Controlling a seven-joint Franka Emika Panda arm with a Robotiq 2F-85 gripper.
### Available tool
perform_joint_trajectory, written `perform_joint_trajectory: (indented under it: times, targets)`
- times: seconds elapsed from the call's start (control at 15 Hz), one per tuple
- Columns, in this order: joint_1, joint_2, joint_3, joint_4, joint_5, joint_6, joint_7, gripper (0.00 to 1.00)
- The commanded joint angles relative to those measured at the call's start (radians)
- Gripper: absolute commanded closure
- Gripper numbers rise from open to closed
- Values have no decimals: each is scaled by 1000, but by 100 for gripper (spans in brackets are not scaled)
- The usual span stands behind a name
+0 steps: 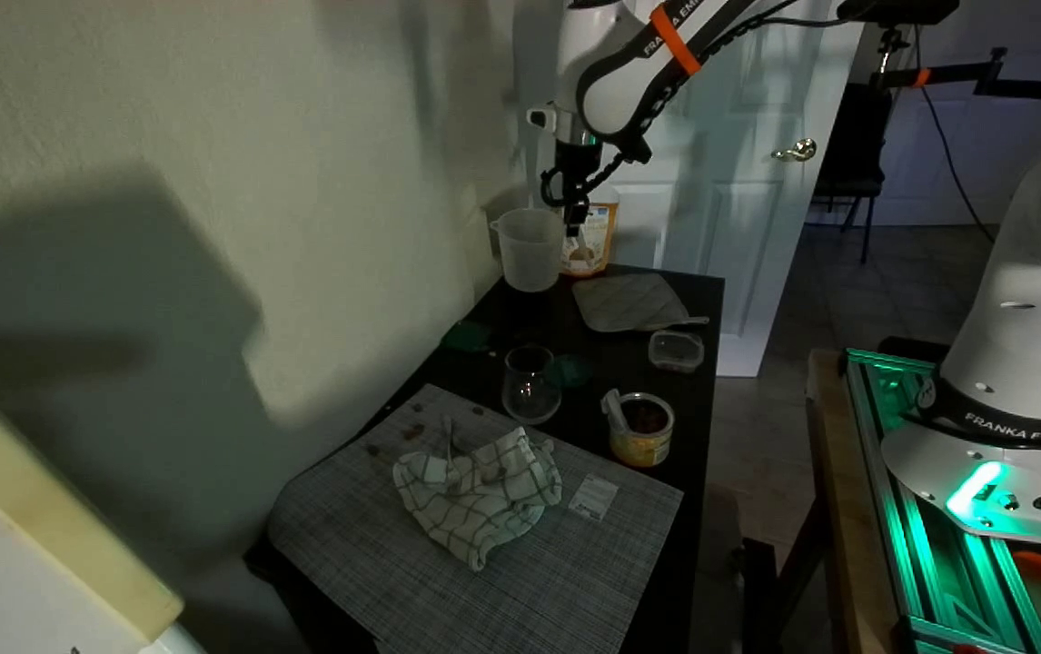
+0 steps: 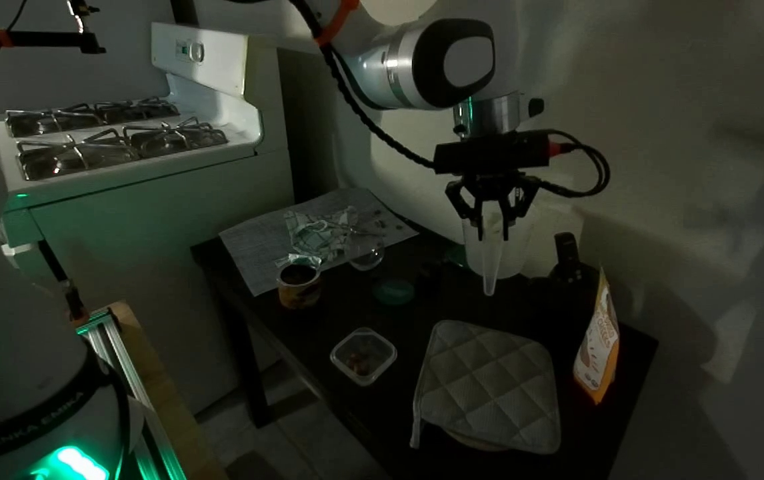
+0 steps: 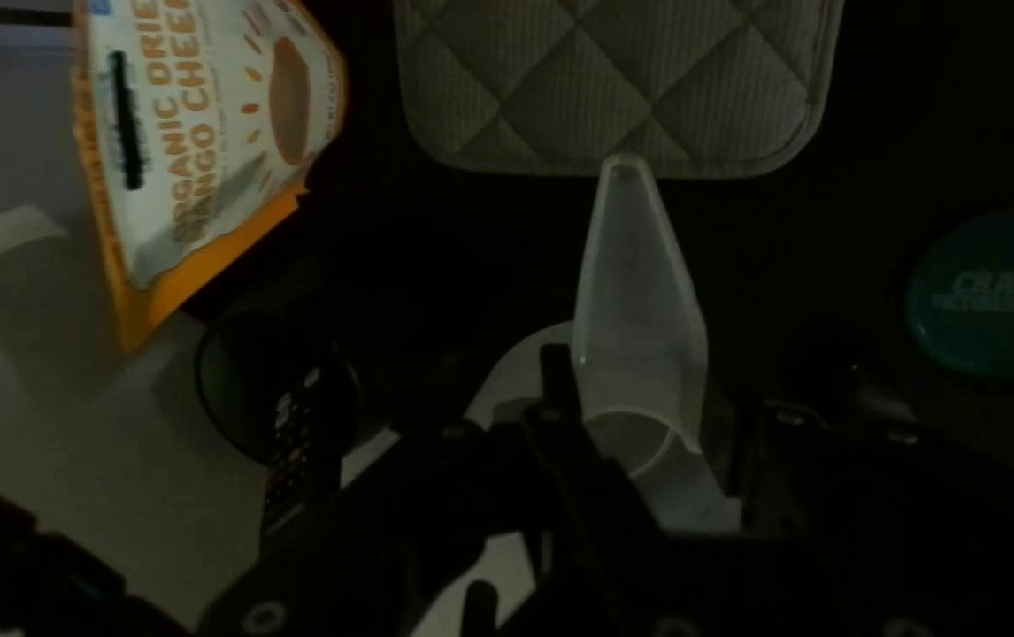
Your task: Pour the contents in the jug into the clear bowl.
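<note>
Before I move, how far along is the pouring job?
Done, apparently: the gripper is at the jug. In hand: it looks closed on the handle, the jug upright. Left, probably: setting the jug down on the table and letting go. Brown bits lie in the bowl; whether poured there, I can't tell.

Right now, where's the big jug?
In an exterior view, the jug is at the far end of the table, close to the wall. It's just left of the claw and the orange-and-white bag.
</note>
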Motion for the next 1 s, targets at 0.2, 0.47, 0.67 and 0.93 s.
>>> perform_joint_trajectory:
  times: [0.2, 0.47, 0.67, 0.93]
  targets:
    - [-47, 107, 42, 18, 56, 10, -13, 88]
    - [-54, 130, 48, 25, 49, 37, -16, 88]
    - [-69, 151, 72, 43, 79, 11, -55, 76]
    - [-68, 139, 76, 50, 54, -18, -46, 24]
